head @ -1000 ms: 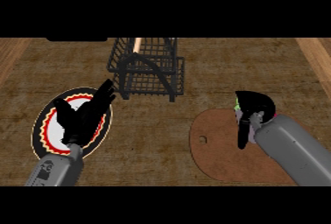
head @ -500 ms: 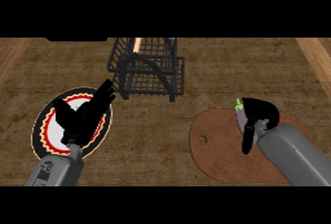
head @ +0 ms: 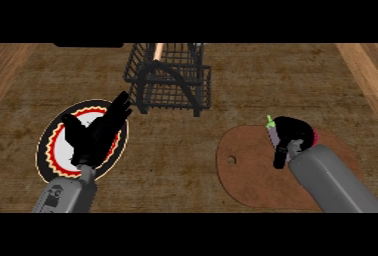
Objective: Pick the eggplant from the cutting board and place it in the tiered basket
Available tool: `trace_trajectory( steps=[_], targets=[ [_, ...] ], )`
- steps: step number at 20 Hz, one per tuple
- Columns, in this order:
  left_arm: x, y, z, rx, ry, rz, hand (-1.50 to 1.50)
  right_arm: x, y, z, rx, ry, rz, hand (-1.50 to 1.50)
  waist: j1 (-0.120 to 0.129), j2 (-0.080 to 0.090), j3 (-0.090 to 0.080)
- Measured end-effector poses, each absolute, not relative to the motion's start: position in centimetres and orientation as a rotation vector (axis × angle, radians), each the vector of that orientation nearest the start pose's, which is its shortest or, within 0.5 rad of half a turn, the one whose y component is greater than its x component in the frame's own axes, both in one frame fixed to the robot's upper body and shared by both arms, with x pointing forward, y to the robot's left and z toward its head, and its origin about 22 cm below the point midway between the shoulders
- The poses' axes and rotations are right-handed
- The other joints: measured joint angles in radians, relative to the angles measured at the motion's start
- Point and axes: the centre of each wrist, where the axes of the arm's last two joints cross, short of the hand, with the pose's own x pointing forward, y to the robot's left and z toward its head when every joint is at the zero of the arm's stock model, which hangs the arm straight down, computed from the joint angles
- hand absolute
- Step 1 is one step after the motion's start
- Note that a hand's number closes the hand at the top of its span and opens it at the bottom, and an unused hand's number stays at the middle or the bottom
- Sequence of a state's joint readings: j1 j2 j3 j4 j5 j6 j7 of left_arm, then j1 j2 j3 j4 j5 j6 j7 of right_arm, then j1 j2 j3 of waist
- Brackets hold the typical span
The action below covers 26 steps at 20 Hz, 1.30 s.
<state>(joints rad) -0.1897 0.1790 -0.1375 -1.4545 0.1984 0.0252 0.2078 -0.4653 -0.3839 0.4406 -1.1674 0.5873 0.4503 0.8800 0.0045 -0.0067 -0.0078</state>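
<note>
The round brown cutting board [head: 251,180] lies at the lower right. Over its upper right part my right hand [head: 294,132] is curled round the eggplant [head: 274,131]. Only the eggplant's green stem and a sliver of its dark body show at the hand's left side. The black wire tiered basket [head: 171,80] stands at the top centre, well to the upper left of that hand. My left hand [head: 94,135] rests open over the plate at the left, fingers pointing toward the basket.
A round plate [head: 50,150] with a black, red and yellow rim lies under the left hand. A pale wooden strip runs along the counter's right edge [head: 363,65]. Bare brown counter [head: 192,145] separates the plate, basket and board.
My right hand has shifted slightly toward the near edge over the board, still wrapped round the eggplant. The left hand has not moved.
</note>
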Motion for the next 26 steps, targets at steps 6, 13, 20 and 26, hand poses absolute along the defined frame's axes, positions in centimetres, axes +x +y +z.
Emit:
trace_trajectory(
  steps=[6,13,20,26],
  targets=[
    [27.8,22.6,2.6,-0.106,-1.388,-0.149,0.00,33.2,-21.5,1.9,-0.821,-0.466,1.217,1.50,0.001,-0.005,-0.007],
    [28.1,22.9,2.3,-0.108,-1.383,-0.149,0.00,33.2,-21.1,1.9,-0.830,-0.539,1.197,1.50,-0.005,-0.003,-0.006],
    [27.9,22.8,2.3,-0.098,-1.389,-0.134,0.00,29.6,-15.7,2.3,-0.862,-0.735,1.011,1.50,-0.019,-0.004,0.003],
    [27.7,23.1,2.2,-0.088,-1.381,-0.125,0.00,24.4,-9.1,4.7,-0.905,-0.984,0.784,1.50,-0.031,-0.007,0.006]
  ],
)
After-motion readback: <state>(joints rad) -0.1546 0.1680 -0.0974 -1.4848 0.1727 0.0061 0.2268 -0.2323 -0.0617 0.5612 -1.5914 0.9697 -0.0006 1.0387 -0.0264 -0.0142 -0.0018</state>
